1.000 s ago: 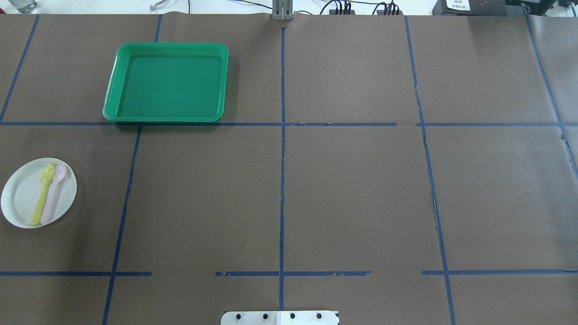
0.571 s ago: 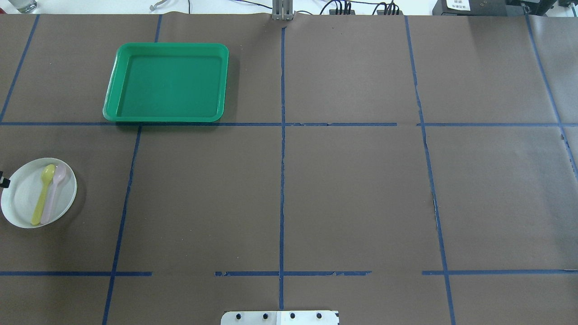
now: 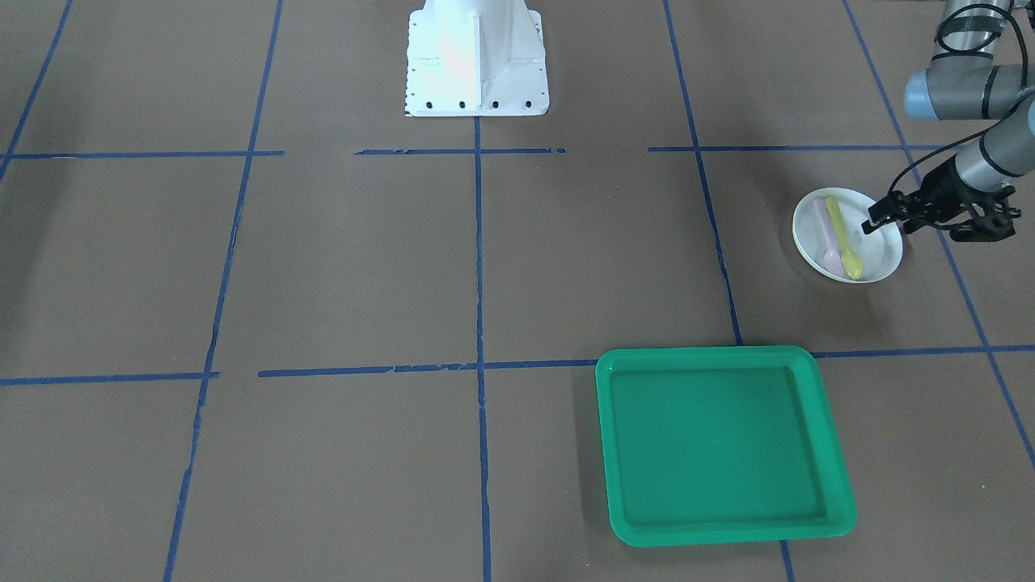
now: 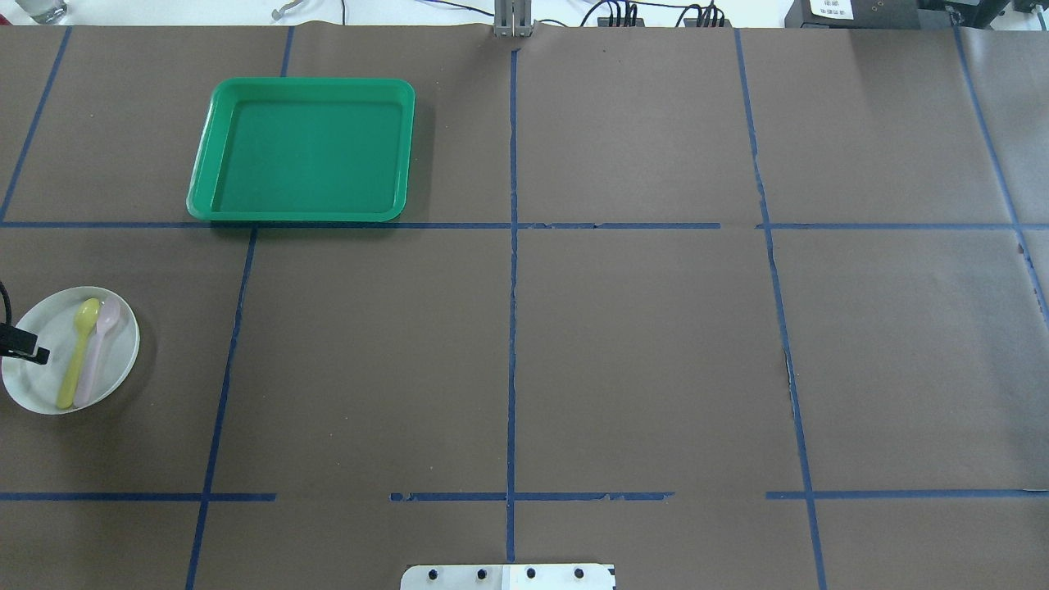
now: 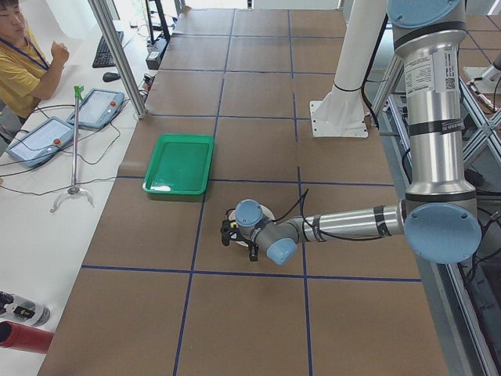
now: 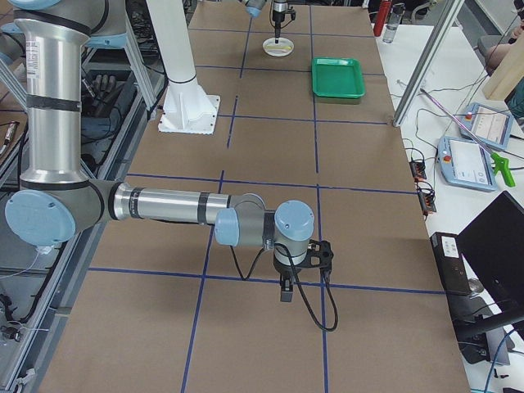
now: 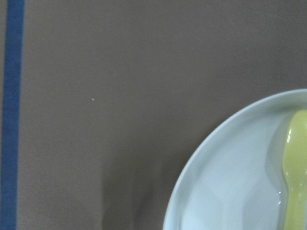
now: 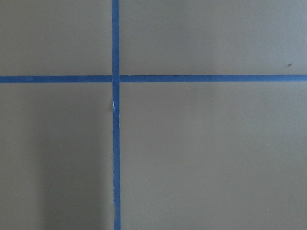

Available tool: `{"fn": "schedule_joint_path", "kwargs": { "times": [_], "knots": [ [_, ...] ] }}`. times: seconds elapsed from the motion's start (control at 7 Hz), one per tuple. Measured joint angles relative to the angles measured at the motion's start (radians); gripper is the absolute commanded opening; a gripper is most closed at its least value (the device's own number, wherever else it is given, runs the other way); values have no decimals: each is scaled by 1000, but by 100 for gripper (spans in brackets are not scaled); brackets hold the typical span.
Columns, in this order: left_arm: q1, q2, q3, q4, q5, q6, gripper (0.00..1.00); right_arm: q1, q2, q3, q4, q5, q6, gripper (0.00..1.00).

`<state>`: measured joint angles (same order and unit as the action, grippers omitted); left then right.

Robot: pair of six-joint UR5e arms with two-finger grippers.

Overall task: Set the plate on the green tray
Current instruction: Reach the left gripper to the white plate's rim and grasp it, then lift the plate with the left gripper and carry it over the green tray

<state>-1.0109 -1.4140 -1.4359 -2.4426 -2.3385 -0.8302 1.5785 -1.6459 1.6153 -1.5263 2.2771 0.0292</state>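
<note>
The left gripper [image 3: 885, 228], fingers apart, hovers at the round white plate [image 3: 881, 255] — it carries a yellow plastic spoon [image 3: 845, 238] and a pink plastic spoon [image 3: 826, 234], well apart from the rectangular green plastic tray [image 3: 711, 356].

Green tray [image 4: 303, 83], white plate [image 4: 37, 378], yellow spoon [image 4: 76, 360]

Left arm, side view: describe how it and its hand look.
The left arm is built of silver metal tubes with light-blue joint caps, black bands and a white printed label on the upright tube. A black cable loops along the forearm to the small black hand.
</note>
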Motion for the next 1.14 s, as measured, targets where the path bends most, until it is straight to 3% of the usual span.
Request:
{"fn": "schedule_joint_path", "kwargs": {
  "times": [0.86,1.14],
  "knots": [
    [8,3,-52,0,-36,-13,0,0,0,0,0,0,0,100],
    [5,4,-82,4,-94,-15,0,0,0,0,0,-1,0,100]
  ]
}}
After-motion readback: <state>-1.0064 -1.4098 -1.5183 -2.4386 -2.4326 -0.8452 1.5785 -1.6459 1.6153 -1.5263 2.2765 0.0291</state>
